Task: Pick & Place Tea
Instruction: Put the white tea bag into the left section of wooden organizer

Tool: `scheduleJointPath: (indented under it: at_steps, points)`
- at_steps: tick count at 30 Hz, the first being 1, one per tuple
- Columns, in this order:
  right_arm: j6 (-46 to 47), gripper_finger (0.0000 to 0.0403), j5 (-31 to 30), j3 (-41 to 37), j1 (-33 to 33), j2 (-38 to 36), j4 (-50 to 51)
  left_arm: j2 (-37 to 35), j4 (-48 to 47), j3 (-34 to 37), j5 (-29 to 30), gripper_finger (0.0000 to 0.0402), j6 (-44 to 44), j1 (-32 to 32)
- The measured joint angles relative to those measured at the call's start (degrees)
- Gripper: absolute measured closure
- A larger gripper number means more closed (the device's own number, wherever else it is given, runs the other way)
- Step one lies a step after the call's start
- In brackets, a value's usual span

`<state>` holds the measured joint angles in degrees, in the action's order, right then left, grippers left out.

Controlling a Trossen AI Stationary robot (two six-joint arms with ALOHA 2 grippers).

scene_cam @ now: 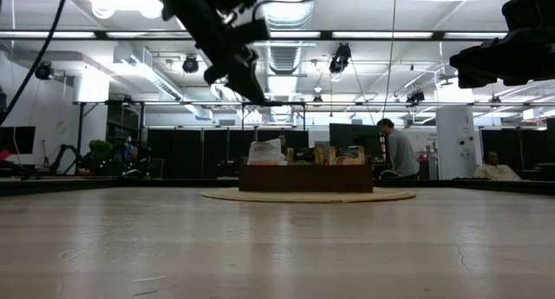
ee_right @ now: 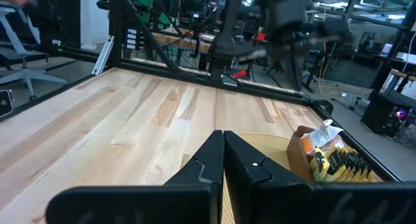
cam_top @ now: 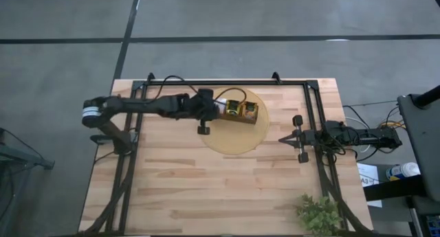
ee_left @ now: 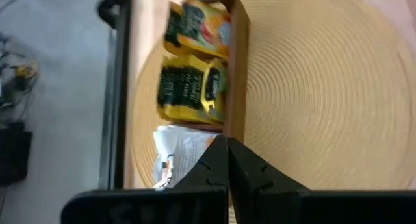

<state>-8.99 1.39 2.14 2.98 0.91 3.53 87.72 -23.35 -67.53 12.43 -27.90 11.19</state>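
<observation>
Tray wall (ee_left: 237,74) partly hides white tea packets (ee_left: 179,152).

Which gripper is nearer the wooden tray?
Left. The left gripper hangs at the wooden tray's end over the round mat; the right gripper waits off the mat.

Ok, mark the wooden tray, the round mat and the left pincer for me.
wooden tray (scene_cam: 305,178): low view, its front wall.
round mat (cam_top: 234,142): high view, bare woven part in front of the tray.
left pincer (ee_left: 227,160): left wrist view, between its shut fingertips.

Grey floor (cam_top: 275,14), ceiling strip lights (scene_cam: 408,35), dark monitors (scene_cam: 351,136)
</observation>
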Motion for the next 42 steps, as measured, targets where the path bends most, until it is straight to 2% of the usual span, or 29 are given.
scheduleJointPath:
  at_steps: [3,14,22,42]
  points:
    - [0.00,0.0394,0.00,0.01,-0.02,0.00,0.00,3.18,0.28,-0.40,-1.65,0.0401,-2.02,2.17]
    - [0.00,0.0394,0.00,-0.01,0.00,0.00,0.02,12.00,0.03,-3.23,-1.89,0.0401,-3.96,7.03]
    - [0.00,0.0394,0.00,0.00,0.00,0.00,0.00,12.32,0.22,-3.62,-4.53,0.0401,-3.26,7.49]
    - [0.00,0.0394,0.00,0.00,-0.02,0.00,0.01,17.82,2.18,-3.59,-4.85,0.0401,-3.28,8.42]
